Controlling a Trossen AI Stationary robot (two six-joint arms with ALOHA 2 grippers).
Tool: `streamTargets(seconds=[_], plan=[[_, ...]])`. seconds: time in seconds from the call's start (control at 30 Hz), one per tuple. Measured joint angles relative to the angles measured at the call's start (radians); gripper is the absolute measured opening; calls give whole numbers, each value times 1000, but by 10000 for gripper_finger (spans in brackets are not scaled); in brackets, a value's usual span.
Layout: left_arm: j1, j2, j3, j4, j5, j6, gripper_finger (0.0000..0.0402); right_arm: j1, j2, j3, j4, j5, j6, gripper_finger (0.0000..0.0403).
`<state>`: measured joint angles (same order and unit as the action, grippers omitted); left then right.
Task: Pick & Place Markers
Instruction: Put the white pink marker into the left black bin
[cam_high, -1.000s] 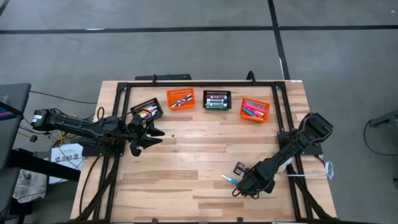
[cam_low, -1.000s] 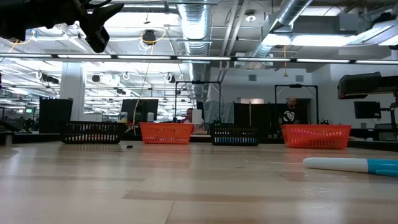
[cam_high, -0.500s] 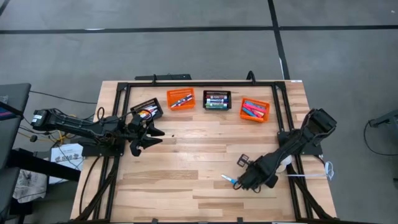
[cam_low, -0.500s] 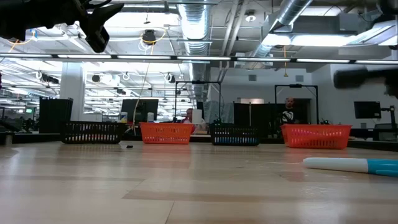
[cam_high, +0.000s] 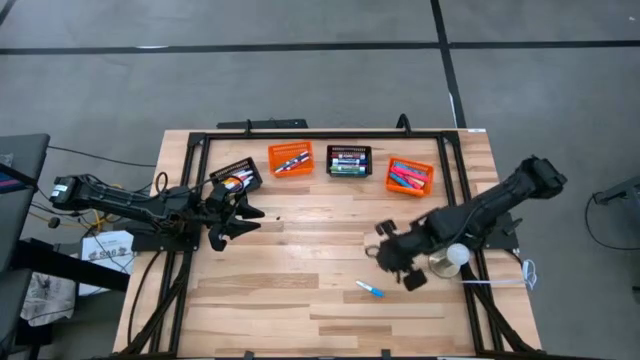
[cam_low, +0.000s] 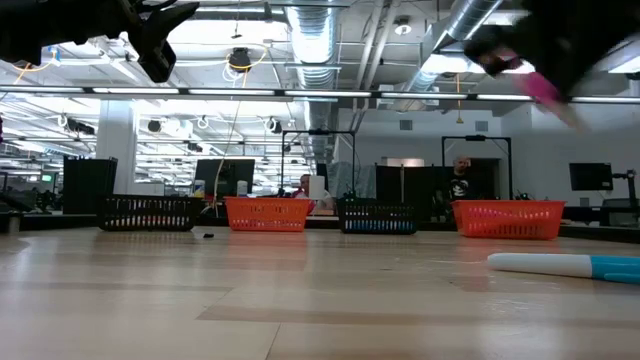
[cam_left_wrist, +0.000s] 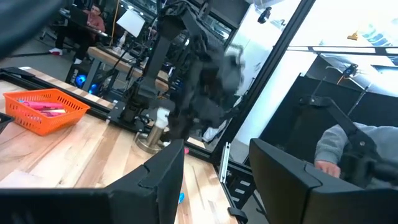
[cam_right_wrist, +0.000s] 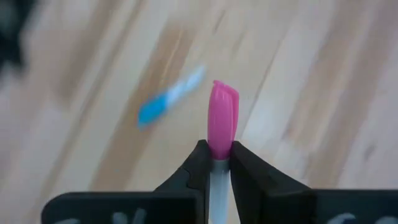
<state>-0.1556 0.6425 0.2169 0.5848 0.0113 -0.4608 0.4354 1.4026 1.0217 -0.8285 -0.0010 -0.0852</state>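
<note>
A light wooden table (cam_high: 300, 300) bears four mesh baskets (cam_high: 349, 160) and one blue-capped marker (cam_high: 370, 290).

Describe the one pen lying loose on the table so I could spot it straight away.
Start at the wooden table and look toward its near right part, just in front of the right hand. There a single white marker with a blue cap lies flat on bare wood. Every other pen sits in the baskets at the far edge, or in that hand.

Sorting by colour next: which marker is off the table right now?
The pink-capped marker, pinched in the right end effector. The blue-capped marker lies loose on the table.
</note>
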Motion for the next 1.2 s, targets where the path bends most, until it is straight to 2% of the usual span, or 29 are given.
streamTargets(seconds=[0.13, 0.3, 0.5, 0.7, 1.0, 1.2], plan=[[0, 0, 0, 1, 0, 0, 181, -83, -40, 53, 163, -11, 60, 37], [0, 0, 0, 5, 0, 5, 181, -185, -40, 117, 424, -141, 134, 40], [0, 0, 0, 9, 0, 10, 181, -280, 31, 159, 704, -330, 251, 33], [0, 0, 0, 13, 0, 10, 181, -329, 142, 179, 926, -465, 385, 38], [0, 0, 0, 18, -3, 10, 181, -348, 285, 251, 1108, -506, 479, 39], [0, 0, 0, 20, -3, 10, 181, -347, 338, 316, 1132, -506, 486, 36]])
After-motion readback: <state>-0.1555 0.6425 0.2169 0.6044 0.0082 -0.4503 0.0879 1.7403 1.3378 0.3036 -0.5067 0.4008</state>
